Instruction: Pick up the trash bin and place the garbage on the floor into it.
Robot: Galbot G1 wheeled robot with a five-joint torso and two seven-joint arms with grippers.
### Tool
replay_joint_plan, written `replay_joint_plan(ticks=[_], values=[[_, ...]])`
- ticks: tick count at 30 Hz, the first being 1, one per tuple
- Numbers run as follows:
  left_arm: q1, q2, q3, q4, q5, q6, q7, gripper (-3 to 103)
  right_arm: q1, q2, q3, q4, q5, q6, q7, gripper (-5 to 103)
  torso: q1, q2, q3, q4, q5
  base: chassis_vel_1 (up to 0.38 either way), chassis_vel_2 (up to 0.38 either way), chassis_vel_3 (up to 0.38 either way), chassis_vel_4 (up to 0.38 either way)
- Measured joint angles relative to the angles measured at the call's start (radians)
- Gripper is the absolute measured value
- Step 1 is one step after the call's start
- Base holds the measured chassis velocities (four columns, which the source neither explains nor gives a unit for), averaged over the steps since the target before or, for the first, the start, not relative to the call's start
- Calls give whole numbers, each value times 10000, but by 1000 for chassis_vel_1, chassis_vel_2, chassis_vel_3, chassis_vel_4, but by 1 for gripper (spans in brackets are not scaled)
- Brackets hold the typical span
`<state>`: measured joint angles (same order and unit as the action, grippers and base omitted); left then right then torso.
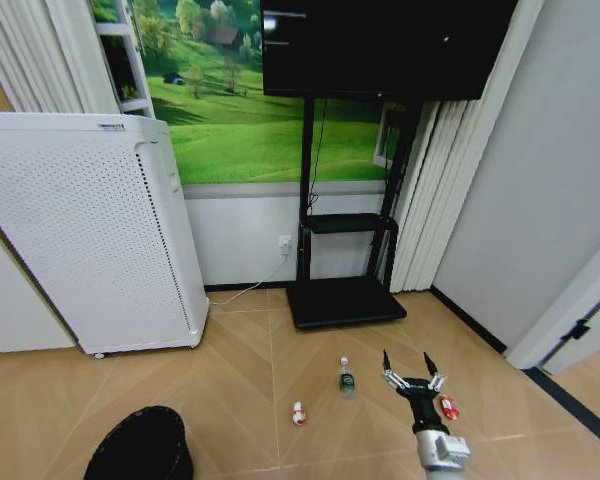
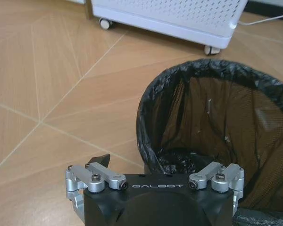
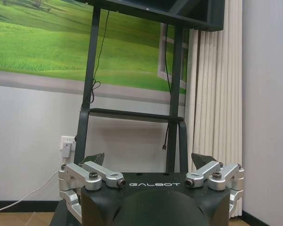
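Trash bin (image 2: 217,122) upright, left gripper (image 2: 155,162) open at its rim, right gripper (image 1: 412,368) spread wide.

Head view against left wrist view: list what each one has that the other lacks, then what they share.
Head view alone: the bottle and two red-and-white pieces lying on the floor, the right gripper open and low beside the right-hand piece, and the black TV stand.

Left wrist view alone: the left gripper at the trash bin's rim, the black liner's inside, and the appliance's caster wheels.

Both: the trash bin, the white perforated appliance, the parquet.
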<state>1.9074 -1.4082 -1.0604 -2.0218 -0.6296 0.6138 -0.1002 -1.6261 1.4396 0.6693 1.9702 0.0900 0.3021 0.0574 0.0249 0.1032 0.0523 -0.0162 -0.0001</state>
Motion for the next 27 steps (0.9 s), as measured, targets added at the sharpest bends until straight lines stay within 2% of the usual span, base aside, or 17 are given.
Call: replay_joint_plan(ticks=[4, 5, 8, 9, 10, 11, 13, 14, 16, 19, 20, 22, 23, 24, 25, 26, 27], values=[[-325, 131, 185, 130, -417, 211, -536, 99, -36, 5, 0, 4, 4, 33, -23, 100, 1, 0, 1, 0, 1, 0, 0, 0, 0], [-489, 173, 263, 212, -486, 232, -807, 95, -40, 5, 11, 15, 28, 36, -31, 100, 1, 1, 1, -1, 0, 0, 0, 0, 0], [-609, 206, 316, 286, -516, 262, -972, 89, -41, 2, 22, 31, 56, 36, -33, 100, 0, 1, 1, -1, 1, 0, 0, 0, 0], [-741, 260, 400, 376, -576, 307, -1149, 79, -42, -9, 32, 77, 101, 36, -40, 100, 1, 1, 2, -2, 0, 0, 0, 0, 0], [-784, 283, 434, 413, -582, 322, -1189, 79, -42, -14, 34, 103, 117, 37, -48, 100, 2, 1, 2, -1, 0, 0, 0, 0, 0], [-826, 304, 477, 474, -583, 337, -1214, 74, -41, -22, 37, 128, 138, 37, -65, 100, 1, 1, 2, -1, 1, 0, 0, 0, 0], [-871, 310, 506, 550, -581, 341, -1216, 62, -38, -28, 43, 138, 146, 36, -100, 100, 1, 2, 2, 0, 1, 0, 0, 0, 0], [-871, 310, 506, 550, -581, 341, -1216, 62, -38, -28, 43, 138, 146, 36, -100, 100, 1, 2, 2, 0, 1, 0, 0, 0, 0], [-864, 299, 487, 592, -578, 296, -1151, 52, -26, -28, 46, 133, 157, 33, -101, 100, 1, 3, 2, 0, 4, 0, 0, 0, 0], [-826, 291, 453, 603, -538, 205, -1024, 46, -17, -24, 47, 115, 159, 32, -94, 100, 1, 3, 2, 0, 1, 0, 0, 0, 0], [-764, 287, 390, 617, -446, -21, -783, 36, 8, -21, 36, 52, 163, 134, -88, 100, 2, 3, 3, 0, -1, 0, 0, 0, 0], [-735, 287, 351, 617, -439, -137, -656, 36, 36, -10, 25, 11, 178, 252, -82, 100, 1, 3, 2, 0, 1, 0, 0, 0, 0], [-706, 287, 314, 617, -439, -246, -528, 30, 56, 0, 12, -18, 209, 332, -74, 100, 1, 4, 3, 1, 1, 0, 0, 0, 0], [-706, 287, 314, 617, -439, -246, -528, 30, 56, 0, 12, -18, 209, 332, -74, 100, 1, 4, 3, 1, 1, 0, 0, 0, 0], [-672, 282, 277, 615, -432, -426, -369, 25, 78, 14, -6, -44, 266, 409, -36, 100, 1, 3, 3, 0, 0, 0, 0, 0, 0], [-635, 257, 226, 583, -414, -700, -186, 14, 106, 18, -6, -75, 290, 461, -9, 100, 2, 3, 3, 1, -1, 0, 0, 0, 0], [-635, 257, 226, 583, -414, -700, -186, 14, 106, 18, -6, -75, 290, 461, -9, 100, 2, 3, 3, 1, -1, 0, 0, 0, 0]])
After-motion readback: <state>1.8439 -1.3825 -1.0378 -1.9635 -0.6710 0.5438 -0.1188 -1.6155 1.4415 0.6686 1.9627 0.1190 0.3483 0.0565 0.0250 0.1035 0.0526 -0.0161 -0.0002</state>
